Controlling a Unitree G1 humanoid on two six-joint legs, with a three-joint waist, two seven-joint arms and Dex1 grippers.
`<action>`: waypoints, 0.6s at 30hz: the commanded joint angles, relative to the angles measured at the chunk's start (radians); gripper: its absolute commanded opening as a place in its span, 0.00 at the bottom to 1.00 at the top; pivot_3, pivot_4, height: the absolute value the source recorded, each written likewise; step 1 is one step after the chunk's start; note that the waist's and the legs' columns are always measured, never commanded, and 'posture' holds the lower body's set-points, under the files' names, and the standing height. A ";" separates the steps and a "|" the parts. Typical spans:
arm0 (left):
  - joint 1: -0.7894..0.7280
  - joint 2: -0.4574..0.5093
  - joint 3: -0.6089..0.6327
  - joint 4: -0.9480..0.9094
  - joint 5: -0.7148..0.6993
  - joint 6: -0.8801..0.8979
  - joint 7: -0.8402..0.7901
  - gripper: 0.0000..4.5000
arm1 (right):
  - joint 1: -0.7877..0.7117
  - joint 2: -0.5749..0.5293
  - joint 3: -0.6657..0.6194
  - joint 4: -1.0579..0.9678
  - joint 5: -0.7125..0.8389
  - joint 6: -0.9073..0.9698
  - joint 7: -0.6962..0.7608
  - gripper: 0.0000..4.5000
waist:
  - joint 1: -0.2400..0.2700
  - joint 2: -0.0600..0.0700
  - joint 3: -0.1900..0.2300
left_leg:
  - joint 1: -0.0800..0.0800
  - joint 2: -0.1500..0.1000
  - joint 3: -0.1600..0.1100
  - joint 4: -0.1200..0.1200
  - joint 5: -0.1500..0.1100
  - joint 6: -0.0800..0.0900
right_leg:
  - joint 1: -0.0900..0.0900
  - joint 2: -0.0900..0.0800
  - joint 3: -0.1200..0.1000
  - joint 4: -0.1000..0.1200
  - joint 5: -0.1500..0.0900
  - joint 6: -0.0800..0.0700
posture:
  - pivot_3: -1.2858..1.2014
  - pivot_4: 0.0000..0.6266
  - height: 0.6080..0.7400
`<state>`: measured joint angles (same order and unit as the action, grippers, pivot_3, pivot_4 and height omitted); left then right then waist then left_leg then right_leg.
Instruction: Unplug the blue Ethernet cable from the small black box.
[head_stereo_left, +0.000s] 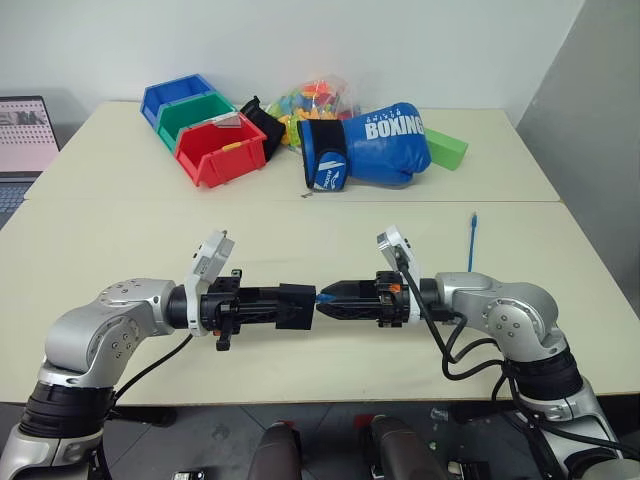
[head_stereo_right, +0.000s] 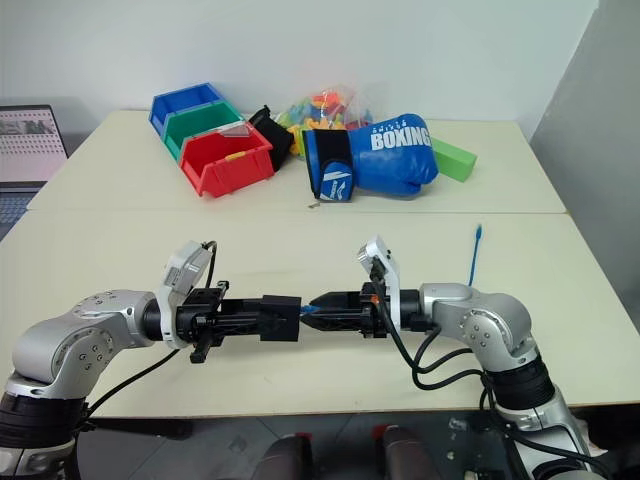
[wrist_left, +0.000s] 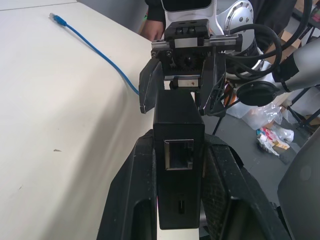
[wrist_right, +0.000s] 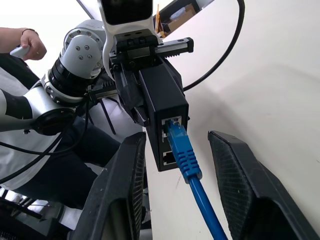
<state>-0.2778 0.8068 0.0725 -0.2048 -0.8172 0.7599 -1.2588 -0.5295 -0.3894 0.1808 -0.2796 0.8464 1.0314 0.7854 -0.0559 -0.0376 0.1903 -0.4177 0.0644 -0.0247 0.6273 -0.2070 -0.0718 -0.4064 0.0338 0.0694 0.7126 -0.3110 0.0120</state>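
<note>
My left gripper (wrist_left: 180, 150) is shut on the small black box (head_stereo_left: 295, 305) and holds it level above the table's near edge. The blue Ethernet cable (wrist_right: 187, 160) has its plug seated in a port on the box's end face (wrist_right: 170, 122). My right gripper (wrist_right: 177, 140) faces the box from the other side, open, one finger on each side of the plug with gaps between. From there the cable runs back along the right arm. Its free end (head_stereo_left: 472, 240) lies on the table to the right. An empty port (wrist_left: 178, 154) shows on the box's side.
At the back of the table (head_stereo_left: 150, 230) lie a blue boxing glove (head_stereo_left: 370, 145), red, green and blue bins (head_stereo_left: 220, 150), a bag of colourful toys (head_stereo_left: 315, 98) and a green block (head_stereo_left: 445, 148). A laptop (head_stereo_left: 25, 135) stands far left. A person's hand (wrist_right: 30, 47) shows behind the left arm.
</note>
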 joint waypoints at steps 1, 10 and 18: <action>0.004 0.003 0.008 -0.032 -0.008 -0.009 -0.013 0.17 | -0.009 -0.007 -0.014 -0.018 0.007 -0.010 0.020 0.47 | 0.000 0.000 0.000 | 0.000 0.000 0.000 0.000 0.000 0.000 | 0.000 0.000 0.000 0.000 0.000 0.000 | 0.52 0.24 1.00; 0.002 0.000 0.004 -0.030 -0.007 -0.009 -0.012 0.17 | -0.010 0.000 -0.010 -0.023 0.007 -0.007 0.014 0.09 | 0.000 0.000 0.000 | 0.000 0.000 0.000 0.000 0.000 0.000 | 0.000 0.000 0.000 0.000 0.000 0.000 | 0.52 0.24 1.00; 0.000 -0.007 0.003 -0.028 -0.006 -0.009 -0.006 0.17 | -0.010 -0.003 0.000 -0.029 -0.002 -0.008 0.020 0.00 | 0.000 0.000 0.000 | 0.000 0.000 0.000 0.000 0.000 0.000 | 0.000 0.000 0.000 0.000 0.000 0.000 | 0.52 0.24 1.00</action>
<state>-0.2701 0.8054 0.0729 -0.2027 -0.8152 0.7598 -1.2612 -0.5294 -0.3952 0.1798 -0.2796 0.8432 1.0316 0.8006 -0.0560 -0.0376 0.1903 -0.4178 0.0644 -0.0247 0.6273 -0.2070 -0.0718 -0.4064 0.0337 0.0694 0.7126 -0.3110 0.0120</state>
